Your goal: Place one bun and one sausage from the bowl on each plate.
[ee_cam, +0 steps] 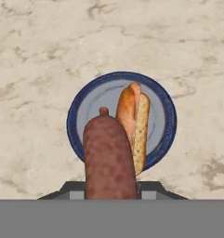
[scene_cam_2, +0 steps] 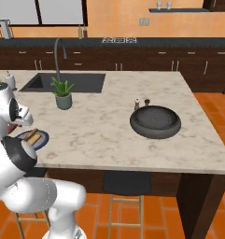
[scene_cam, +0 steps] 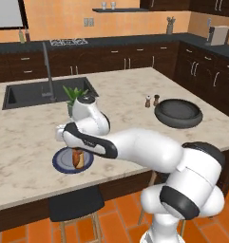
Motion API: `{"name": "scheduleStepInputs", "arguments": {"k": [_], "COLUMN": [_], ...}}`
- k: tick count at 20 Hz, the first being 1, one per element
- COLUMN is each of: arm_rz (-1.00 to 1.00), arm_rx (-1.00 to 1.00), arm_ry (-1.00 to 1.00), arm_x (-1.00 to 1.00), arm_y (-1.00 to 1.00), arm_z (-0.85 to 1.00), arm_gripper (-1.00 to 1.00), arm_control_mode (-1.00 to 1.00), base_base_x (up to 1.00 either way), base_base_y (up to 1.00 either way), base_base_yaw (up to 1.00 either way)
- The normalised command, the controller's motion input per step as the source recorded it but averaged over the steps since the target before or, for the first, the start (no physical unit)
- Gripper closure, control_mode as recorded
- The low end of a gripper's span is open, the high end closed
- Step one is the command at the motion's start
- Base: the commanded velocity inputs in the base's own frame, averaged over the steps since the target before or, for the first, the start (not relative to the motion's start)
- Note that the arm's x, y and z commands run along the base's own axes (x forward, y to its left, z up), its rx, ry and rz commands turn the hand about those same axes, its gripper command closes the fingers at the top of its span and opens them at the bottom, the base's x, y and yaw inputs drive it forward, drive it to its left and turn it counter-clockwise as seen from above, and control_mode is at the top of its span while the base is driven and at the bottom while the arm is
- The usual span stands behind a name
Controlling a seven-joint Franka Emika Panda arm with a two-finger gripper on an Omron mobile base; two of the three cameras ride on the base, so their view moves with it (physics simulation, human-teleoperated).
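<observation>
So the bun [ee_cam: 134, 122] is already lying on the plate [ee_cam: 95, 95], which sits right by the near edge of the counter [scene_cam: 125, 95], toward its left end. The gripper [ee_cam: 108, 188] is pinching the sausage [ee_cam: 108, 155] and hanging over that plate, so I'd say this plate is one drop away from done. I only see one plate, so I can't tell if another still needs filling.

The bowl [scene_cam: 178, 113] is well apart, over by the counter's right edge, and I can't make out what's left inside. Salt and pepper shakers [scene_cam: 151, 100] stand just beside it, a potted plant [scene_cam: 74, 97] is near the sink [scene_cam: 40, 92]. Nothing's blocking the drop.
</observation>
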Motion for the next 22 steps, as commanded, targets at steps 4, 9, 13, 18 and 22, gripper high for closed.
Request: {"name": "scheduleStepInputs", "arguments": {"k": [4,9,13,18,22], "arm_rz": [0.00,0.00,-0.06,-0.01,0.00], "arm_rx": [-0.06,-0.10,-0.07,0.00,0.02], "arm_ry": [0.05,0.07,0.00,0.01,-0.02], "arm_x": [0.41,0.39,0.38,0.06,0.00], "arm_y": [0.58,0.25,0.04,0.00,-0.07], "arm_z": [-0.63,-0.73,-0.35,0.00,0.10], "arm_gripper": [1.00,1.00,-1.00,-1.00,-1.00], "arm_control_mode": [-1.00,-1.00,-1.00,-1.00,-1.00], "base_base_x": [0.00,0.00,0.00,0.00,0.00], "base_base_y": [0.00,0.00,0.00,0.00,0.00], "base_base_yaw": [0.00,0.00,0.00,0.00,0.00]}}
